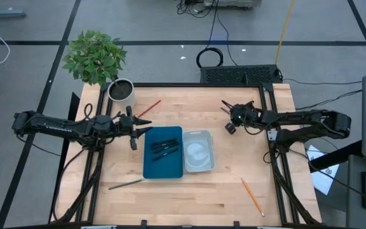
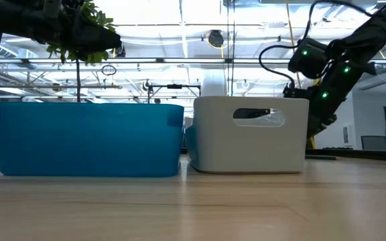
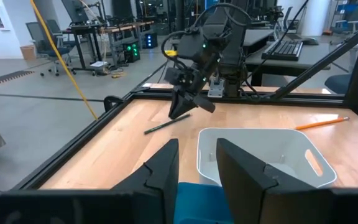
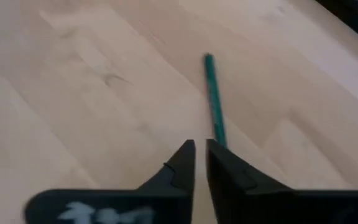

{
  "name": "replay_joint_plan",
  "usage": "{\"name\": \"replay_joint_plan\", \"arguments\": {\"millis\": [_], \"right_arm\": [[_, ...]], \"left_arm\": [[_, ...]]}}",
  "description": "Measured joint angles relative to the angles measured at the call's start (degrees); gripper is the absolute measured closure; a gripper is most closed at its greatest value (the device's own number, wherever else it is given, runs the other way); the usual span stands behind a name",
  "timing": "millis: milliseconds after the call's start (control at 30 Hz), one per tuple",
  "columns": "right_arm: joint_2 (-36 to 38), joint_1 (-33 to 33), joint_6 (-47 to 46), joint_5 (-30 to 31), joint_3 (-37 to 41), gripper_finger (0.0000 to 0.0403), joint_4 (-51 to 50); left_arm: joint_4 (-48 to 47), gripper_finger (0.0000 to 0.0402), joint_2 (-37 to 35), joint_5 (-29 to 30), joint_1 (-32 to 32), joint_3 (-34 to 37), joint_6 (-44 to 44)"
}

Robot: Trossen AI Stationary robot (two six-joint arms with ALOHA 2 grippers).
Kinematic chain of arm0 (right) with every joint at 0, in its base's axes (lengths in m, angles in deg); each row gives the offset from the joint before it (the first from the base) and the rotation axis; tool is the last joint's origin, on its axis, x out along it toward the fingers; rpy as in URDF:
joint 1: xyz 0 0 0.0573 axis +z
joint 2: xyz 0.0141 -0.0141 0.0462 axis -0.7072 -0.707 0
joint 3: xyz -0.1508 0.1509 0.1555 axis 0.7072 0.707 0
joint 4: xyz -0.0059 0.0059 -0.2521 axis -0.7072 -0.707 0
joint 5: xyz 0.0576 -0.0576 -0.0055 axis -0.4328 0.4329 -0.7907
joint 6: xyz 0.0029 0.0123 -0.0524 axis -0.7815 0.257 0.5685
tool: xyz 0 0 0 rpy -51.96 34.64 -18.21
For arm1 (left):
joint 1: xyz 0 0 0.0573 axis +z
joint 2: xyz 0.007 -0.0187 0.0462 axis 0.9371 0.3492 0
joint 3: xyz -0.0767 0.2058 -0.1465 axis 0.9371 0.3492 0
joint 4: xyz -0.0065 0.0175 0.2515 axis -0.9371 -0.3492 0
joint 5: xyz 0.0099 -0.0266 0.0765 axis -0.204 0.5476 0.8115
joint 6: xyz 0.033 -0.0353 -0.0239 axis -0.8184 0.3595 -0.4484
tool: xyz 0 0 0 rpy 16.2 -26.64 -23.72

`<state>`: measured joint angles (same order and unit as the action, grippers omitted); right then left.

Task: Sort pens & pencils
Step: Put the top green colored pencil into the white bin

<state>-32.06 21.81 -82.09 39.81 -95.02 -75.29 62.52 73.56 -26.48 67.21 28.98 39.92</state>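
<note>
right gripper point(image 4: 199, 163) sits low over the far right part of the table point(image 1: 189, 197), fingers nearly together with a green pencil point(image 4: 214, 102) lying on the table beyond the tips. they aren't clamping it. left wrist view shows that pencil point(image 3: 166, 125) slanting near the claw, on the wood.

my read: the pick is still to be made. i'd pinch the pencil, lift straight and slow so the long end doesn't drag, then carry to the white bin point(image 1: 197, 151).

left gripper point(image 1: 134, 130) waits at the far left corner of the blue tray point(image 1: 152, 166), fingers apart, empty.

pens point(image 1: 164, 147) lie in the blue tray. loose: red pencil point(image 1: 149, 109), green pencil, grey-green pencil point(image 1: 126, 184), orange pencil point(image 1: 253, 196).
</note>
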Motion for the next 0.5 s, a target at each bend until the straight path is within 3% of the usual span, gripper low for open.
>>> {"name": "replay_joint_plan", "arguments": {"millis": [133, 333, 500], "right_arm": [[6.0, 0.2, -0.6, 2.1, 0.0, 0.0311, -6.1], [13.1, 0.3, -6.9, -1.7, 0.0, 0.0248, -23.0], [14.3, -1.1, -9.2, -1.7, 2.5, 0.0237, -20.5]], "left_arm": [[0.0, 0.0289, 0.0, 0.0, 0.0, 0.0, 0.0], [0.0, 0.0289, 0.0, 0.0, 0.0, 0.0, 0.0], [0.0, 0.0289, 0.0, 0.0, 0.0, 0.0, 0.0]]}}
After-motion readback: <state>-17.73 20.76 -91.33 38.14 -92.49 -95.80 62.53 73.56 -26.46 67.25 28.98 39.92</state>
